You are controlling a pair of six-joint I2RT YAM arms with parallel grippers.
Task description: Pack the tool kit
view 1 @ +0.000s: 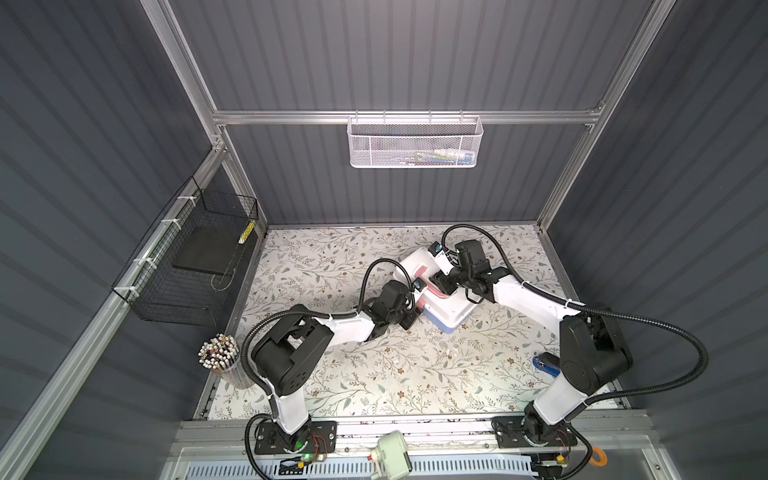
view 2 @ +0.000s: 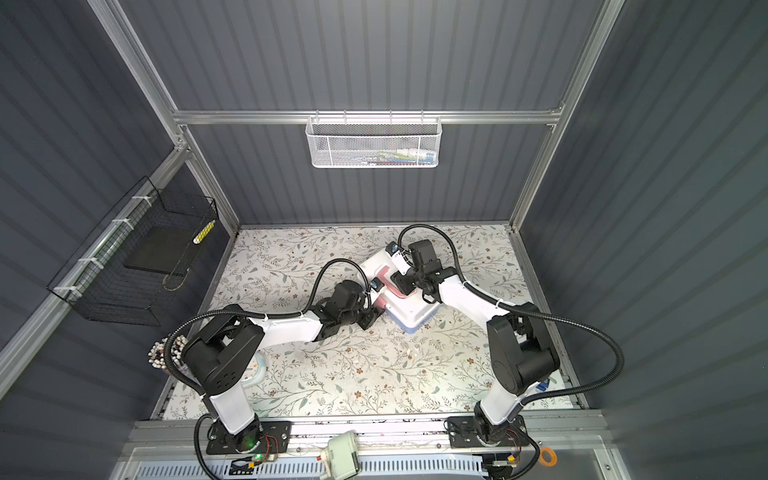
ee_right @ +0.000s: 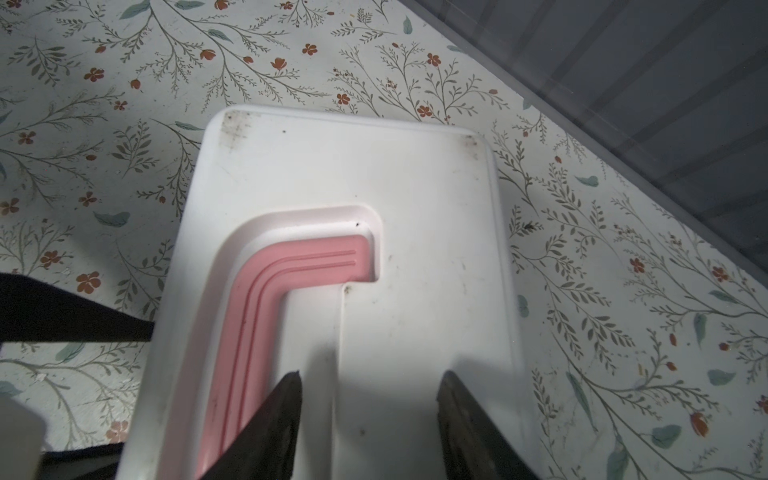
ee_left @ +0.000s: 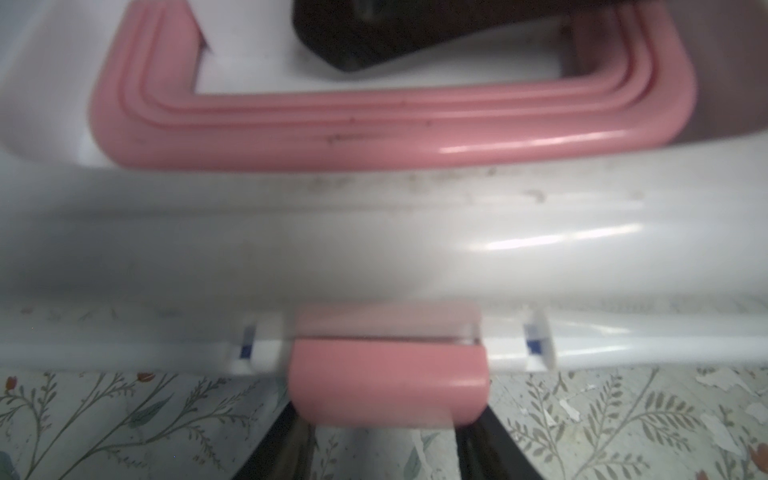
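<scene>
Bracketing the closed tool kit with both hands on the flowered table.
It sits right of centre in both top views, white lid shut, pink handle flat in its recess. In the left wrist view the left hand is at the pink latch, lower middle of the frame, fingers apart, tips hidden behind it; contact I cannot tell. The right hand hovers over the lid, fingers apart, nothing between, one finger above the handle.
</scene>
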